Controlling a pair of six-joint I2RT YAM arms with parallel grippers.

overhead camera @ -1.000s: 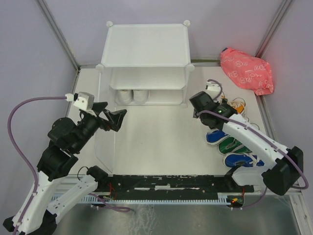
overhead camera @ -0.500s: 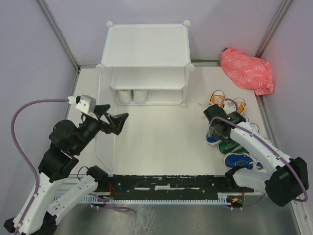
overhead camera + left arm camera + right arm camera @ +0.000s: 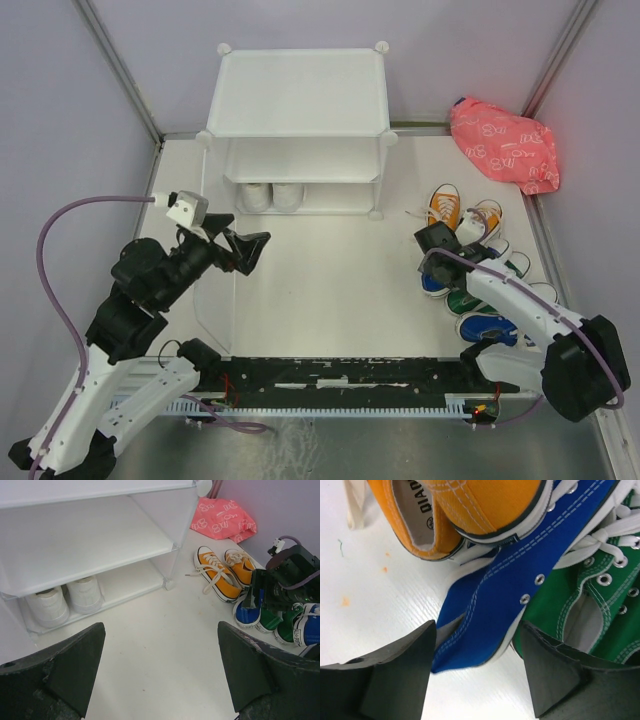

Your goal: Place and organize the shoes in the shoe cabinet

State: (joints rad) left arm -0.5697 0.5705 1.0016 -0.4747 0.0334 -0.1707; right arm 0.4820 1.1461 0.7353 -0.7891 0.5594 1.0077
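Note:
The white shoe cabinet [image 3: 297, 95] stands at the back centre, with a pair of white shoes [image 3: 272, 196] on its lower level, also seen in the left wrist view [image 3: 65, 597]. Orange shoes [image 3: 447, 208], a blue shoe [image 3: 437, 280], green shoes [image 3: 470, 298] and a second blue shoe [image 3: 490, 326] lie clustered at the right. My right gripper [image 3: 435, 262] is open, low over the cluster. In the right wrist view [image 3: 477, 675] its jaws straddle the blue shoe's [image 3: 505, 595] heel, between an orange shoe [image 3: 485, 505] and a green shoe [image 3: 590, 600]. My left gripper [image 3: 245, 250] is open and empty, facing the cabinet [image 3: 90, 540].
A pink patterned bag [image 3: 505, 143] lies at the back right corner. The cabinet's clear front panel [image 3: 215, 300] hangs open on the left, beside my left arm. Purple walls close in the sides and back.
My right gripper has moved from near the cabinet's right front corner back down to the shoe cluster, onto the blue shoe. My left gripper has shifted slightly right.

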